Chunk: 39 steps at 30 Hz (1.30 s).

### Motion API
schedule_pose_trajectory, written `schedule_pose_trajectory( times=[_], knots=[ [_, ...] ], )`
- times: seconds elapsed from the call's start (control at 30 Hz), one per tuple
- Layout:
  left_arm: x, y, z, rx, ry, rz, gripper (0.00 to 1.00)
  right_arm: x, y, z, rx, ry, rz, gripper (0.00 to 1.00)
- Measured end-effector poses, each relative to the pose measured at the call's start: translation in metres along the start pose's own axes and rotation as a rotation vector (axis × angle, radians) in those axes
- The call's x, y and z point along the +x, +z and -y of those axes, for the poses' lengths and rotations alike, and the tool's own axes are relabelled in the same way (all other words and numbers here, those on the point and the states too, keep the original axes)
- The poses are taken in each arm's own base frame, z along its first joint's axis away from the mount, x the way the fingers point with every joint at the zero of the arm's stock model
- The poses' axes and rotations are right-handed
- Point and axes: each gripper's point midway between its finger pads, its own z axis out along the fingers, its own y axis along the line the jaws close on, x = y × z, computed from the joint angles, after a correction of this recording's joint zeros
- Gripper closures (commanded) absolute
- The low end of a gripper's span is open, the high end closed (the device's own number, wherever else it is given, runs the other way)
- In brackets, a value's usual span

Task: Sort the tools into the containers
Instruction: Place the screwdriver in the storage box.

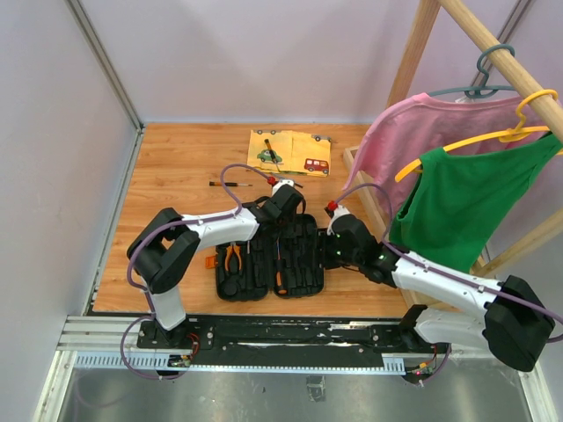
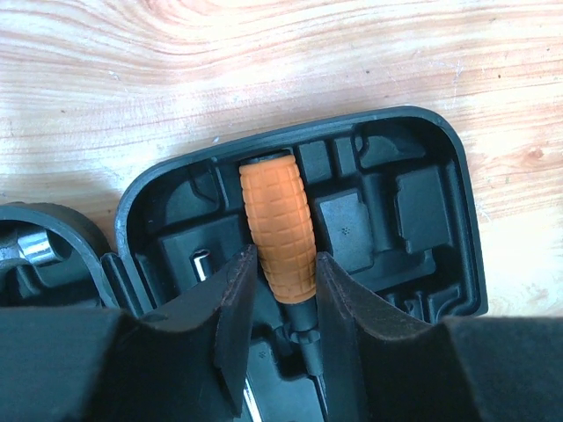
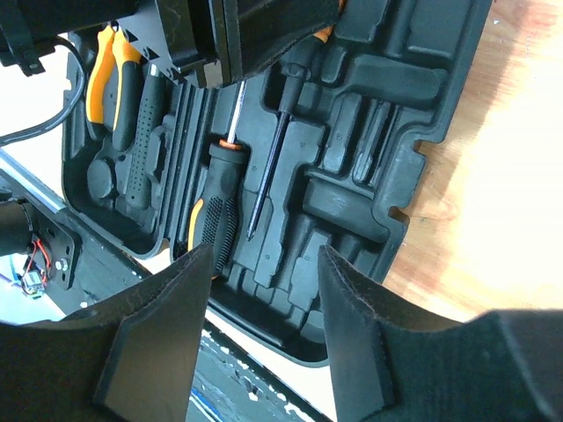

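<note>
Over the case (image 2: pixel 437 189), left claw (image 2: pixel 286 271) (pointing down) pinches a screwdriver (image 2: pixel 277 220).

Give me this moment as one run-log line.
left gripper: shut on orange-handled screwdriver, over open case | right gripper: open | stowed: pliers, hammer | loose: thin screwdriver on table, small tool on yellow cloth

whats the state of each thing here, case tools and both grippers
black plastic clamshell tool case: open, lying flat
left gripper: shut on orange ribbed-handled screwdriver
right gripper: open, empty
orange-handled pliers: seated in case
orange-and-black-handled screwdriver: seated in case
thin dark screwdriver: loose on wooden table
</note>
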Motion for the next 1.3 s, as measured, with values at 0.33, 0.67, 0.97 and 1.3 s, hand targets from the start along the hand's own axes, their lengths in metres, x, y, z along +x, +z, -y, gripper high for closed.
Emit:
schedule_pose_trajectory(
  times=[0.33,0.67,0.97,1.3],
  knots=[
    [-0.001,0.002,0.002,0.000,-0.010,0.005,0.67,0.010,0.007,-0.008,-0.016,-0.006,-0.036,0.66],
    [-0.005,0.006,0.004,0.006,-0.024,0.022,0.72,0.026,0.023,-0.013,-0.012,0.000,-0.089,0.78],
    [-0.007,0.007,0.005,0.011,-0.028,0.030,0.74,0.022,0.033,-0.015,-0.013,0.026,-0.071,0.87],
    [-0.007,0.008,0.006,0.013,-0.031,0.033,0.76,0.026,0.042,-0.008,0.026,0.046,-0.081,0.93]
  ],
)
